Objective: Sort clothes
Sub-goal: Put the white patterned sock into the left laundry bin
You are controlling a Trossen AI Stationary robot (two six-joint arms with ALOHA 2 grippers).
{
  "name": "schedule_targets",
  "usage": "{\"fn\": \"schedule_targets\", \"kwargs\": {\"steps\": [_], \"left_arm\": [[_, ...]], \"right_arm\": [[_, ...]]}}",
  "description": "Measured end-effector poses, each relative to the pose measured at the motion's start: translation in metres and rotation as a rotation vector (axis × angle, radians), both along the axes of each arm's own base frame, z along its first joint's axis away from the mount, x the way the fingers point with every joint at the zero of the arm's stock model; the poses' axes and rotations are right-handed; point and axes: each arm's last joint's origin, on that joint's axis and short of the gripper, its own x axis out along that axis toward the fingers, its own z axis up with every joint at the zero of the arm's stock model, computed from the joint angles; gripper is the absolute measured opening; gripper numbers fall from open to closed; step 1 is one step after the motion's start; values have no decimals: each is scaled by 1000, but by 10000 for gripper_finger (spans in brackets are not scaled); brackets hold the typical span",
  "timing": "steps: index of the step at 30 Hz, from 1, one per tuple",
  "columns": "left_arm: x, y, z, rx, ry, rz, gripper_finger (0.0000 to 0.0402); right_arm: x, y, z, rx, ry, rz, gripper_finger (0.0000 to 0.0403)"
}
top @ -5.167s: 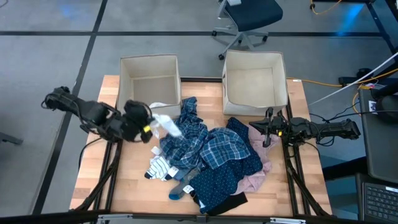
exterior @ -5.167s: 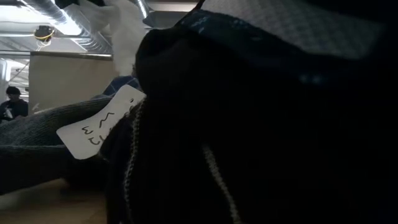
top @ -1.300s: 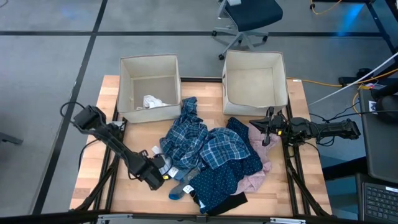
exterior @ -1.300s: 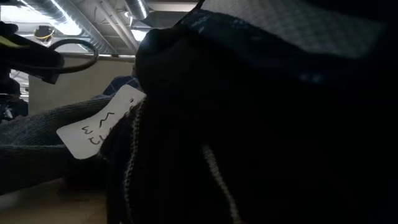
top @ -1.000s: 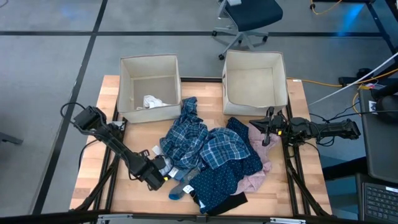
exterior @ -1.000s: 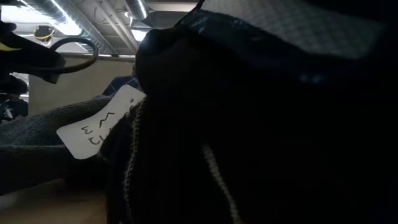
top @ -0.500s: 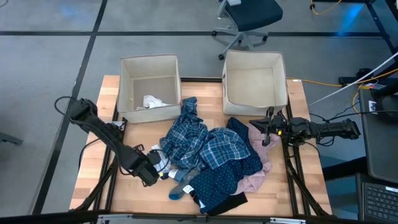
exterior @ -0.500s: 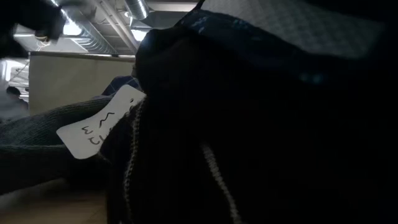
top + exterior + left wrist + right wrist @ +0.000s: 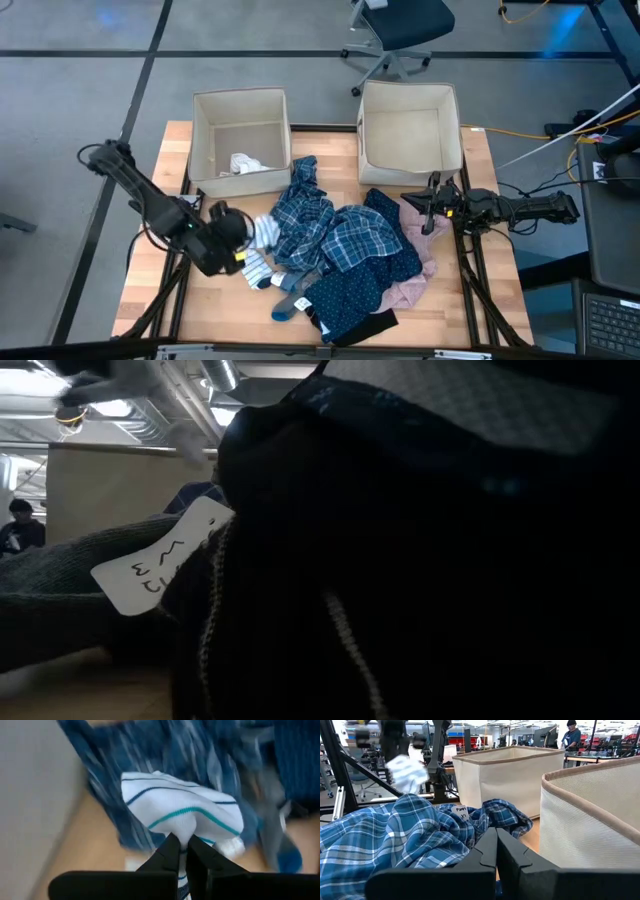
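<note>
While the left gripper (image 9: 243, 243) sits at the left edge of the clothes pile (image 9: 345, 255), its fingers (image 9: 169, 857) are pinched tight on a white sock (image 9: 185, 817) with teal and navy stripes. Plaid shirt fabric (image 9: 125, 780) lies just beyond the sock. The left beige box (image 9: 240, 140) stands farther ahead of that gripper, with a white piece (image 9: 243, 163) inside. The right gripper (image 9: 428, 212) rests at the pile's right edge, just before the right beige box (image 9: 410, 132), fingers (image 9: 492, 850) closed together with nothing between them.
</note>
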Motion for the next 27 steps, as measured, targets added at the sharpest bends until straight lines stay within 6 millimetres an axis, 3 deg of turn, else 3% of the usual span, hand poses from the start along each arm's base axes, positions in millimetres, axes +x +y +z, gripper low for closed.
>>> {"fn": "schedule_targets", "kwargs": {"steps": [10,20,27], "left_arm": [[-11,60,39,358,-226,246,4],[-23,123,52,507,-113,489,23],[-26,158,41,563,34,644,15]], "right_arm": [[0,0,0,1,0,0,5],[0,0,0,21,-5,0,5],[0,0,0,21,-5,0,5]]}}
